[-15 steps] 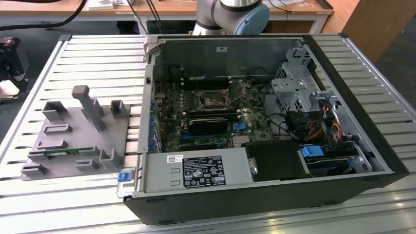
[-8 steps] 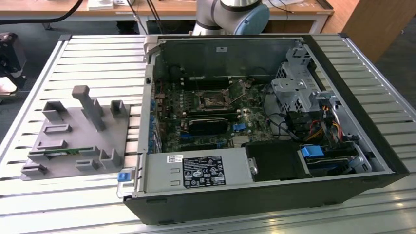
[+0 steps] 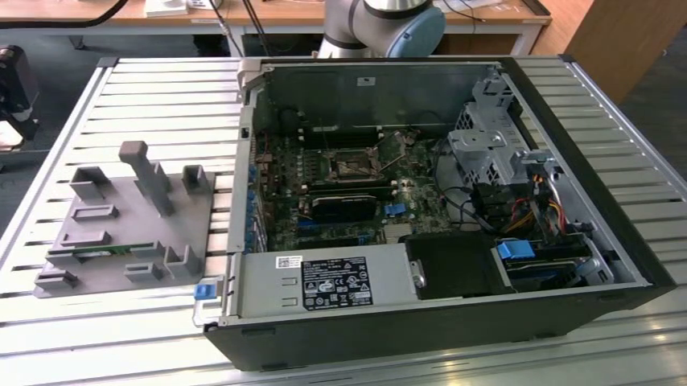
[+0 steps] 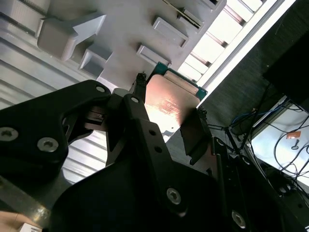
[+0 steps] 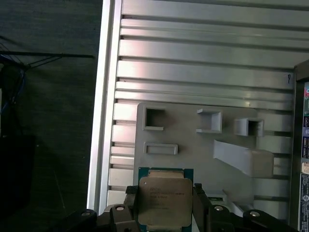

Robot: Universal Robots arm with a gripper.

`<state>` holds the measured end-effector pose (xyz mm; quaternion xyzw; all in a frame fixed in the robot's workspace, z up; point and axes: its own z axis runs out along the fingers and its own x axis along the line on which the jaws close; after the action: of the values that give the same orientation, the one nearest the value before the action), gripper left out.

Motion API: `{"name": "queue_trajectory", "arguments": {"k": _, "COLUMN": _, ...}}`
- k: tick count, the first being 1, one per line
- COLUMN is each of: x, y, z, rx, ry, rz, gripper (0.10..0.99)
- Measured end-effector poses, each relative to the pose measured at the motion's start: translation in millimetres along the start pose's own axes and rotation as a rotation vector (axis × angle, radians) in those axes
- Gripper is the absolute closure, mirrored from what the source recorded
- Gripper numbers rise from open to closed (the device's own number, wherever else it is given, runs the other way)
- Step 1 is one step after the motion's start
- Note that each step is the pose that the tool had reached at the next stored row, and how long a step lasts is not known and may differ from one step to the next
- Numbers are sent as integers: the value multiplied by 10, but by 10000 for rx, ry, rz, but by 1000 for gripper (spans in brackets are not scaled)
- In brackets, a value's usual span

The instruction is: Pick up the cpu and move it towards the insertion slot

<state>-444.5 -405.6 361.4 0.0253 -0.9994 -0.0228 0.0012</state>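
Aluminium table (image 3: 161,88): ribbed slats that carry everything below.
computer case (image 3: 429,338): laid on its side with the lid off, so the motherboard is exposed.
grey fixture (image 3: 118,233): a moulded plate with raised pockets, set at 9 o'clock of the computer case in the exterior view. It is seen beneath the held chip in both wrist views.
gripper (image 5: 165,205): closed on the cpu (image 5: 164,193), with one finger pressed against each of two opposite edges. It is judged to be lifted off the grey fixture.
insertion slot (image 3: 351,166): a square socket with a shiny frame and dark centre, near the middle of the motherboard. Nothing is seated in it.
cpu, second wrist view (image 4: 169,104): a silvery top with a green edge, held flat between the black fingers (image 4: 193,130). Being square, it has no long axis to speak of.
deciding relation: with the gripper placed over the grey fixture, the insertion slot is judged to lie at about 3 o'clock from the cpu in the exterior view. The case's side wall stands between them.
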Motion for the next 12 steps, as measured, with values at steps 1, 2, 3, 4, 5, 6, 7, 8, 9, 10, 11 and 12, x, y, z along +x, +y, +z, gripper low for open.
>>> {"name": "queue_trajectory", "arguments": {"k": 1, "x": -2, "y": 0, "z": -5, "rx": -2, "ry": -1, "rz": 1, "gripper": 549}}
{"name": "queue_trajectory", "arguments": {"k": 2, "x": -4, "y": 0, "z": -8, "rx": -5, "ry": -2, "rz": 1, "gripper": 549}}
{"name": "queue_trajectory", "arguments": {"k": 3, "x": -9, "y": 0, "z": -10, "rx": -7, "ry": -2, "rz": 0, "gripper": 549}}
{"name": "queue_trajectory", "arguments": {"k": 4, "x": -15, "y": -1, "z": -12, "rx": -9, "ry": -1, "rz": 0, "gripper": 549}}
{"name": "queue_trajectory", "arguments": {"k": 5, "x": -21, "y": -1, "z": -14, "rx": -10, "ry": 0, "rz": 0, "gripper": 549}}
{"name": "queue_trajectory", "arguments": {"k": 6, "x": -30, "y": -1, "z": -15, "rx": -12, "ry": -1, "rz": 0, "gripper": 549}}
{"name": "queue_trajectory", "arguments": {"k": 7, "x": -39, "y": -2, "z": -15, "rx": -14, "ry": -2, "rz": 0, "gripper": 549}}
{"name": "queue_trajectory", "arguments": {"k": 8, "x": -49, "y": -2, "z": -17, "rx": -15, "ry": -1, "rz": 0, "gripper": 549}}
{"name": "queue_trajectory", "arguments": {"k": 9, "x": -56, "y": -3, "z": -17, "rx": -17, "ry": -2, "rz": 0, "gripper": 549}}
{"name": "queue_trajectory", "arguments": {"k": 10, "x": -64, "y": -3, "z": -17, "rx": -18, "ry": -1, "rz": 0, "gripper": 549}}
{"name": "queue_trajectory", "arguments": {"k": 11, "x": -74, "y": -3, "z": -17, "rx": -18, "ry": -2, "rz": 0, "gripper": 549}}
{"name": "queue_trajectory", "arguments": {"k": 12, "x": -85, "y": -4, "z": -18, "rx": -18, "ry": -1, "rz": 0, "gripper": 549}}
